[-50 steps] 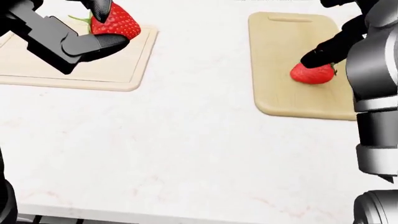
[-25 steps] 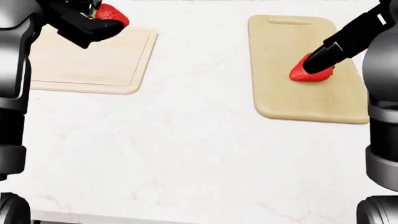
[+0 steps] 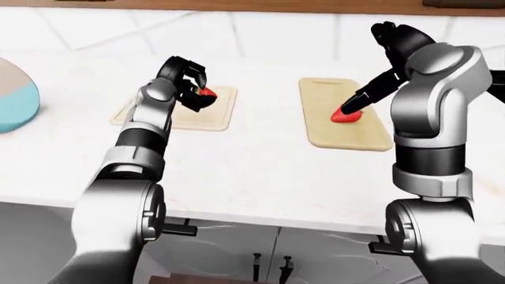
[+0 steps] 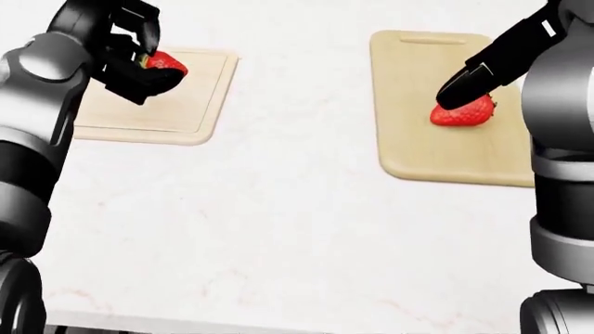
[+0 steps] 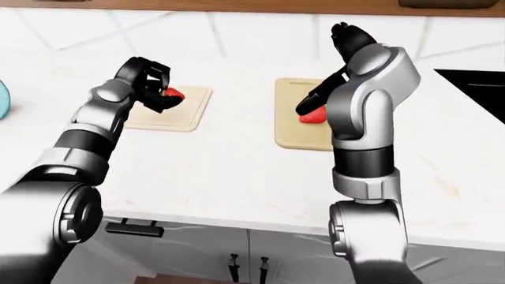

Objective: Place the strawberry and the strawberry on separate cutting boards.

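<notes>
Blue bowl (image 3: 16, 97) in both eye views, black stove (image 5: 473, 83) right-eye only

From my right-eye view, the left hand (image 5: 154, 89) has its fingers closed round a strawberry (image 5: 173, 94) over the left cutting board (image 5: 177, 112) — whether the fruit touches the board I cannot tell. The right cutting board (image 5: 293, 133) carries the second strawberry (image 5: 314, 116), partly hidden by my right forearm. A dark finger (image 5: 309, 105) of the right hand (image 5: 315, 100) hovers above that berry — no grasp is visible. Both boards lie apart on the white tabletop (image 5: 229, 165). A black panel (image 5: 478, 86) sits at the right edge.
</notes>
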You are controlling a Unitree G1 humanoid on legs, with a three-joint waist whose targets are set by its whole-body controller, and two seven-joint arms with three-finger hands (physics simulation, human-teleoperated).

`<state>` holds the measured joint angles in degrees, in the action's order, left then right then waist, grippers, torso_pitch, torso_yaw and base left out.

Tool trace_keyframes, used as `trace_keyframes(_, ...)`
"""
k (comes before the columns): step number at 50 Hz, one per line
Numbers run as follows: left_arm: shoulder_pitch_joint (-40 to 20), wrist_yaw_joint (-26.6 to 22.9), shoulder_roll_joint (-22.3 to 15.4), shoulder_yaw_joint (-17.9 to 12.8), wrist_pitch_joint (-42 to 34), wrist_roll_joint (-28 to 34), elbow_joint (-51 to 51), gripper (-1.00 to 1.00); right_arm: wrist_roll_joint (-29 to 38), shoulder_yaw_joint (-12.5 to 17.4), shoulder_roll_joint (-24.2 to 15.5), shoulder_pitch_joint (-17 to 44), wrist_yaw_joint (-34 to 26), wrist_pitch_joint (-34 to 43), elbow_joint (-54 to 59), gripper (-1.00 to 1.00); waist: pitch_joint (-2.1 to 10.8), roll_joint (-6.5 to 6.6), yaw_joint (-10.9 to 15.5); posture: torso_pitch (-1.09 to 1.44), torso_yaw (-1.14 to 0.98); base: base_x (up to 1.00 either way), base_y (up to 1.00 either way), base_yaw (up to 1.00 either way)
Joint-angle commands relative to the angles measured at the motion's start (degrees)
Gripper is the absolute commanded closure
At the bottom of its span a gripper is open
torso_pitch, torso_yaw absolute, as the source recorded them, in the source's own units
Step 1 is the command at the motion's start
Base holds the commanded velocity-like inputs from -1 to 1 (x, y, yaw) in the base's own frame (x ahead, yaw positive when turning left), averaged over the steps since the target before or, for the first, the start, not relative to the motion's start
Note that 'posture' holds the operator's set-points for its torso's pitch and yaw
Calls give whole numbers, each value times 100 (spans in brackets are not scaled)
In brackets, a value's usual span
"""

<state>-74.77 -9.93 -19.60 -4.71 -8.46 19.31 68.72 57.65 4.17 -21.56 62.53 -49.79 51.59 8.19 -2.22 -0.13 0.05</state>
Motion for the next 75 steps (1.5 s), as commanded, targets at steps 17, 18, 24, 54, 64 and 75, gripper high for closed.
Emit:
trace_keyframes(17, -251, 570, 48, -31, 283, 371, 338, 100, -40, 12, 23, 210, 272, -157, -31, -100, 218, -2, -3, 0, 0, 0, 0, 0)
trace_keyframes(18, -270, 611, 64, -45, 284, 366, 360, 99, -46, 11, 29, 215, 286, -159, -17, -100, 219, -1, -3, 0, 0, 0, 0, 0)
trace_keyframes(24, -239, 852, 218, -88, 346, 331, 459, 99, -93, 1, 47, 197, 352, -180, 13, -100, 229, -1, 2, 0, 0, 0, 0, 0)
trace_keyframes(54, -224, 917, 262, -67, 336, 387, 486, 4, -175, 25, 2, 115, 428, -194, 59, -100, 245, 1, 5, 0, 0, 0, 0, 0)
trace_keyframes(64, -356, 860, 264, -60, 304, 376, 439, -5, -201, 39, -60, 132, 415, -180, 84, -100, 247, -9, 4, 0, 0, 0, 0, 0)
trace_keyframes(75, -475, 775, 240, -51, 310, 363, 358, -17, -187, 36, -93, 165, 369, -163, 62, -100, 258, -14, 0, 0, 0, 0, 0, 0)
